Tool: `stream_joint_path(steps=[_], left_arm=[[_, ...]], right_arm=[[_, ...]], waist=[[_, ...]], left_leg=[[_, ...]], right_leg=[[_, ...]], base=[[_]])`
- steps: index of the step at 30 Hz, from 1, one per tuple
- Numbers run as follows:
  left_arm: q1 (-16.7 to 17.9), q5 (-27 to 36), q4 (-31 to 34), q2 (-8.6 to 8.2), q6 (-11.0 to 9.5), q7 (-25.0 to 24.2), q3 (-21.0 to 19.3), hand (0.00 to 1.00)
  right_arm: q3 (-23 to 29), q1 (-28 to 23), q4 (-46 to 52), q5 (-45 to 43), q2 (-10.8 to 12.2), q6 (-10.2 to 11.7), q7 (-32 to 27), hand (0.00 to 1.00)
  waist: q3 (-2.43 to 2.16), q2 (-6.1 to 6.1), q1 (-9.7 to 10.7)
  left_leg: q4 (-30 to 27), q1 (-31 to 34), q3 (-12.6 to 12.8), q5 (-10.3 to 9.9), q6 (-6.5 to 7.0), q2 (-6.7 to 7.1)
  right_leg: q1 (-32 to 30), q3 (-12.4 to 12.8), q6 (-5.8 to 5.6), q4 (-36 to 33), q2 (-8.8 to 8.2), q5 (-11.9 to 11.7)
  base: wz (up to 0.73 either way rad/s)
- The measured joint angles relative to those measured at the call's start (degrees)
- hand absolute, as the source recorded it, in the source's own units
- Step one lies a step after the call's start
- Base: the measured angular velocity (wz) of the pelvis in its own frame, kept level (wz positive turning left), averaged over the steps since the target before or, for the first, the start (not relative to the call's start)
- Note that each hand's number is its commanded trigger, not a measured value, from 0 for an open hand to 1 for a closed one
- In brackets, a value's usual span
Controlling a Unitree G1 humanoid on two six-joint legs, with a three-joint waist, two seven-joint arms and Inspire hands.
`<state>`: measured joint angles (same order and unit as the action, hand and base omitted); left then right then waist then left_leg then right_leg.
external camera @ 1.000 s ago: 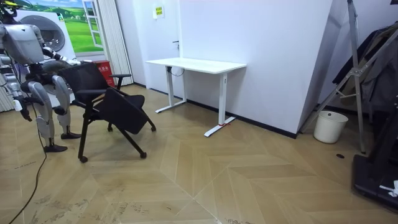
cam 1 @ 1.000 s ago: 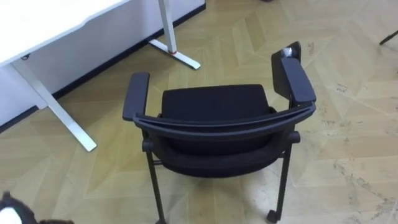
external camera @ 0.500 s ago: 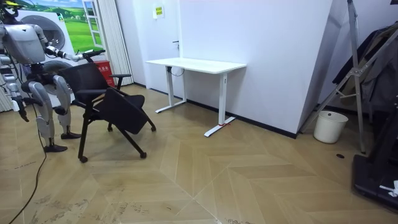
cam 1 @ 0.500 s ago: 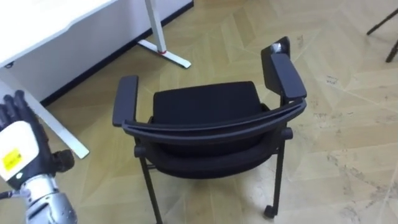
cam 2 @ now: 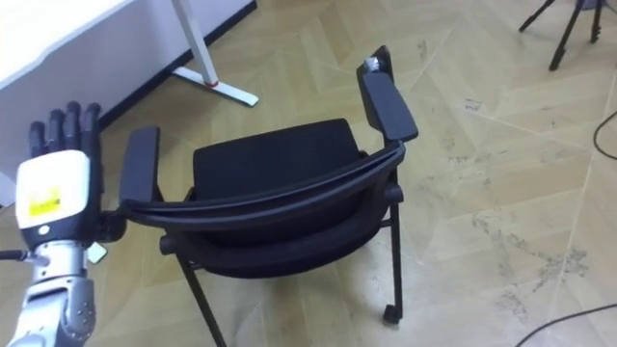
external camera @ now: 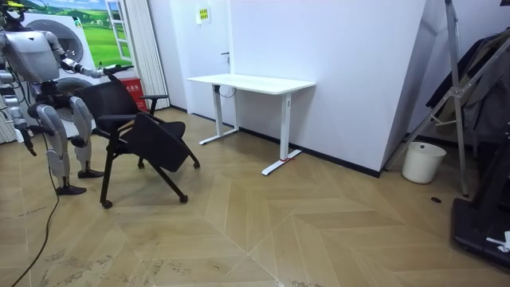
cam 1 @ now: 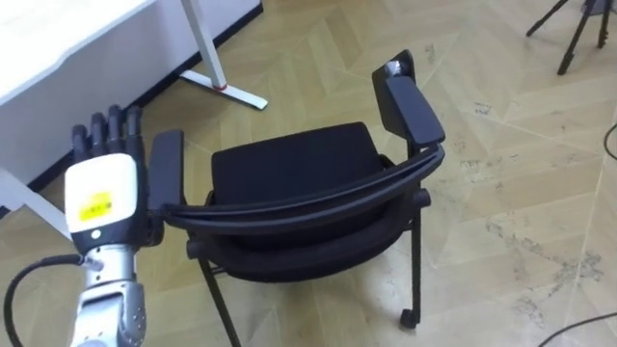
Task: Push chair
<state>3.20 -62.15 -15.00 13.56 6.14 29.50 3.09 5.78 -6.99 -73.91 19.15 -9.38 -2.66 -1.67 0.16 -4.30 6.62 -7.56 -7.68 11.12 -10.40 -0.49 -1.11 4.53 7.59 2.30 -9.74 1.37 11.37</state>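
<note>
**Containers.** A white bucket (external camera: 423,162) stands on the floor (cam 1: 501,145) by the wall at the room view's right. Its contents cannot be seen.

**Task item.** The chair (cam 1: 289,169) stands on the floor directly in front of the robot, with its backrest toward the robot. The white table (cam 1: 58,48) is just beyond it on the robot's left. The chair is all black. It has a flat rectangular seat pad, a curved backrest rail and two flat padded armrests. Thin tubular legs carry it, and the legs end in small casters (cam 1: 410,316).

**Hands.** The left robot hand (cam 1: 101,188) is raised just beside the left armrest (cam 1: 166,178), fingers straight and together, holding nothing. Contact with the armrest cannot be confirmed. The right robot hand (external camera: 29,140) hangs at the robot's side in the room view, and it is open.

**Materials.** The seat and armrests look matte and cushioned. The table has a smooth white top on white metal legs. The floor is light wood laid in a chevron pattern, with scuffed patches.
</note>
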Motion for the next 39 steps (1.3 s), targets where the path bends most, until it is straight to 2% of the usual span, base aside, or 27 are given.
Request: stream_joint_path(steps=[3,6,14,19,24,28,35,39], left_arm=[[0.03,-0.06,1.7,0.51,1.15,-2.71,0.2,0.0],[0.18,-0.29,3.83,0.94,1.96,-4.76,0.54,0.0],[0.88,-0.73,6.89,1.51,3.68,-7.91,2.72,0.0],[0.87,-1.09,7.49,1.72,3.73,-9.26,3.89,0.0],[0.87,-1.02,8.53,1.74,2.86,-12.25,8.02,0.0],[0.85,-1.0,8.8,1.74,2.53,-14.92,10.99,0.0],[0.86,-0.92,12.43,2.01,2.04,-23.06,14.3,0.0],[0.83,-0.39,14.7,2.57,2.66,-27.95,16.56,0.0]], right_arm=[[-0.03,0.76,0.15,0.02,-0.28,-0.03,0.99,0.0],[-0.05,1.31,0.16,0.03,-0.45,-0.03,1.56,0.0],[-1.27,1.46,0.56,-0.59,-0.65,0.09,1.63,0.0],[-3.35,2.17,0.53,-1.06,-0.63,0.14,1.44,0.0],[-4.55,3.14,0.42,-0.45,-0.55,0.33,1.42,0.0],[-5.09,4.07,0.12,-0.25,-0.43,0.6,1.15,0.0],[-5.02,3.6,0.13,-0.38,-0.5,0.66,1.4,0.0],[-4.9,3.86,0.12,-1.3,-0.51,0.77,1.82,0.0]], waist=[[0.05,0.09,0.2],[0.33,0.51,0.06],[0.3,0.5,-0.31],[0.1,0.59,-0.27],[0.01,1.06,0.08],[0.0,1.08,1.17],[0.03,1.13,1.55],[-0.24,0.72,2.6]], left_leg=[[0.01,0.58,-0.02,0.0,0.0,0.0],[0.02,0.74,-0.02,0.0,0.0,0.04],[0.01,1.12,-0.23,0.0,0.0,0.08],[0.0,1.17,-0.3,0.0,0.0,0.09],[-0.01,1.19,-0.27,0.0,0.0,0.06],[-0.03,1.13,-0.27,0.0,0.0,0.06],[-0.06,1.36,-0.11,0.0,0.0,0.08],[-0.06,1.29,-0.23,0.0,0.0,0.07]], right_leg=[[-0.63,0.05,0.0,-0.01,-0.01,0.0],[-0.72,0.03,0.0,0.09,-0.04,0.0],[-0.91,-0.35,-0.01,0.13,-0.11,0.0],[-0.89,-0.84,-0.02,0.06,-0.19,0.0],[-0.76,-1.4,-0.02,0.08,-0.21,0.0],[-0.78,-1.3,-0.02,0.03,-0.22,0.0],[-1.66,-0.04,-0.03,0.09,-0.08,0.01],[-1.55,0.14,-0.02,-0.21,-0.05,-0.02]], base=[[-0.01],[0.0],[0.0],[0.03],[0.04],[-0.02],[-0.11],[-0.01]])
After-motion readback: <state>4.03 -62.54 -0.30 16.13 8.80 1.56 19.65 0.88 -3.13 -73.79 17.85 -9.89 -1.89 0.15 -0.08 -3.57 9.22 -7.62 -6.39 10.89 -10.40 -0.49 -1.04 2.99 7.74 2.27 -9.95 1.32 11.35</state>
